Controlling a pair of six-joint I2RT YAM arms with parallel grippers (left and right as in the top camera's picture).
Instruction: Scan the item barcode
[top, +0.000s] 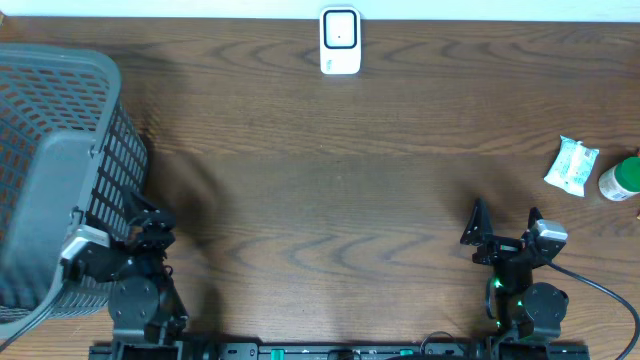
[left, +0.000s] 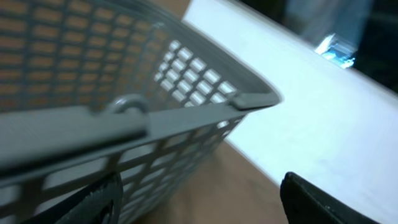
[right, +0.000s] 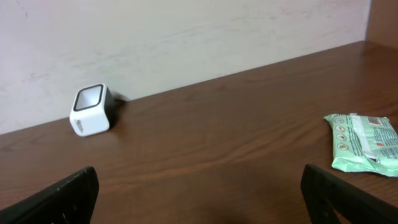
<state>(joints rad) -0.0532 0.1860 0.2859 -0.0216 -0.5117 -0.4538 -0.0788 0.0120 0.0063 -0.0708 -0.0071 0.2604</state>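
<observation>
The right claw (right: 199, 199) stands wide open with nothing between its fingers, near the front edge of the wooden counter (top: 330, 200) on its right side. The item to be scanned, a pale green and white packet (top: 571, 165), lies flat on the counter close to the right edge. It is beyond the right claw and well apart from it, and nothing touches it. Just beside the packet, cut off by the edge of the overhead view, is a white bottle with a green cap (top: 620, 180).

The white scanner (top: 340, 41) sits at the far edge of the counter near the middle, close to the pale wall, with its dark-framed window showing from above.

The left claw (left: 199, 208) is also spread apart and empty. It sits close against the side of the grey mesh basket (top: 60, 170), which fills the left end of the counter — whether its fingers touch the mesh I cannot tell.
</observation>
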